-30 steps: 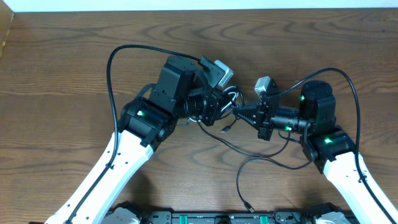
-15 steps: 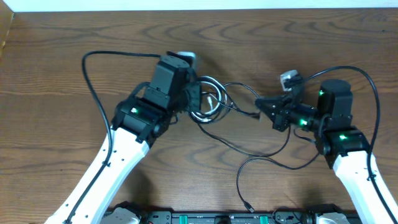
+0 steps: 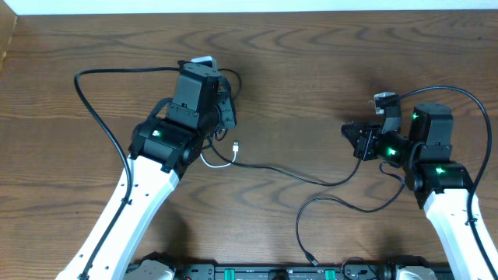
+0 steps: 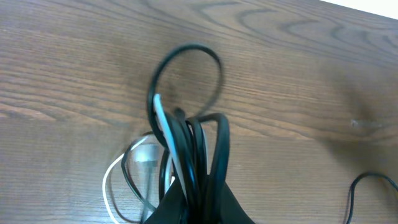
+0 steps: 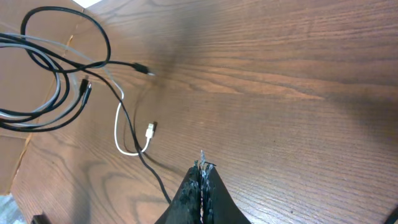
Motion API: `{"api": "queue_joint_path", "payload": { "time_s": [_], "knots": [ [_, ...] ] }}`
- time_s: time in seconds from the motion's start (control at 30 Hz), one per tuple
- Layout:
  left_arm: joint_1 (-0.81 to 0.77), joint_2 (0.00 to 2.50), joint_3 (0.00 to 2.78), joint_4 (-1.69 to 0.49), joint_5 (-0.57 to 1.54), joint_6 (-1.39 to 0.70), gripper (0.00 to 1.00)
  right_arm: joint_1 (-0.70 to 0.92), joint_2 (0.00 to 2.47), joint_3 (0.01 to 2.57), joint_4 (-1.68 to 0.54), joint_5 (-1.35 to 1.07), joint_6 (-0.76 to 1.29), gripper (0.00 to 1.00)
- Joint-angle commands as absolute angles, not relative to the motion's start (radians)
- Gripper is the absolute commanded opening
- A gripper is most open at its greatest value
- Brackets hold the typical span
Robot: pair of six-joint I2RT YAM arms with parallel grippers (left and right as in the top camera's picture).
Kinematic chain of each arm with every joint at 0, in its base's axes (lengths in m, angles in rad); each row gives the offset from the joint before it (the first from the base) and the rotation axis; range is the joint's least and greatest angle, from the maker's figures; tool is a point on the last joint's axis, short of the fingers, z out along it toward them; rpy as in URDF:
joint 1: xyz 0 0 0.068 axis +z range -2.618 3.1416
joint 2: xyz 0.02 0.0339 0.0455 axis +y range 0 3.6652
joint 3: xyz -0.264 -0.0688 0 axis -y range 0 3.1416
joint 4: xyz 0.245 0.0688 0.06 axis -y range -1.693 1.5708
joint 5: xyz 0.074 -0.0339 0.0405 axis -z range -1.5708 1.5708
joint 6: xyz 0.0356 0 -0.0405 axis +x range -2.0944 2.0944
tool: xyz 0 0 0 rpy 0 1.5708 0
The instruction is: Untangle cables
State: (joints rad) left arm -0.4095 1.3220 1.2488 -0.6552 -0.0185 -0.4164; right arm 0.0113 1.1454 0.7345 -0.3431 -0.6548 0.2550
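A small white plug (image 3: 236, 145) hangs in the air above the brown wooden table (image 3: 327, 62), and I'll place everything else from it. Just beyond the plug, toward the far edge and slightly to the left, the left gripper (image 4: 198, 198) is clenched on a bundle of thin black cords with one silvery-white cord (image 4: 186, 140). The loops of the bundle stand up out of its fingers, and one black loop arches highest above the rest. A thin white cord (image 3: 218, 162) curls from the plug in a small loop in the air, on the plug's near left side. A long black cord (image 3: 296, 173) starts close beside the plug and trails away to the right across the table. It rises toward the right gripper (image 5: 201, 169), which is well to the right of the plug. That gripper's jaws are pressed tight together, and I cannot tell whether they pinch the cord. Nearer the front edge, to the right of the plug and well apart from it, a second black cord (image 3: 342, 204) lies in a loose open curve.
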Motion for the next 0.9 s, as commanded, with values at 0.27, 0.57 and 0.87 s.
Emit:
{"api": "queue_joint_path", "payload": {
  "time_s": [0.27,0.57,0.87],
  "knots": [
    [-0.410,1.321,1.279,-0.558,0.350,-0.424,0.08,0.037,1.144,0.751,-0.329,-0.739,0.175,0.20],
    [-0.412,1.321,1.279,-0.511,0.544,-0.421,0.08,0.120,1.144,0.751,-0.262,-1.019,-0.104,0.67],
    [-0.428,1.322,1.279,-0.515,0.599,-0.421,0.08,0.183,1.144,0.751,-0.247,-0.868,-0.093,0.65]
  ]
}}
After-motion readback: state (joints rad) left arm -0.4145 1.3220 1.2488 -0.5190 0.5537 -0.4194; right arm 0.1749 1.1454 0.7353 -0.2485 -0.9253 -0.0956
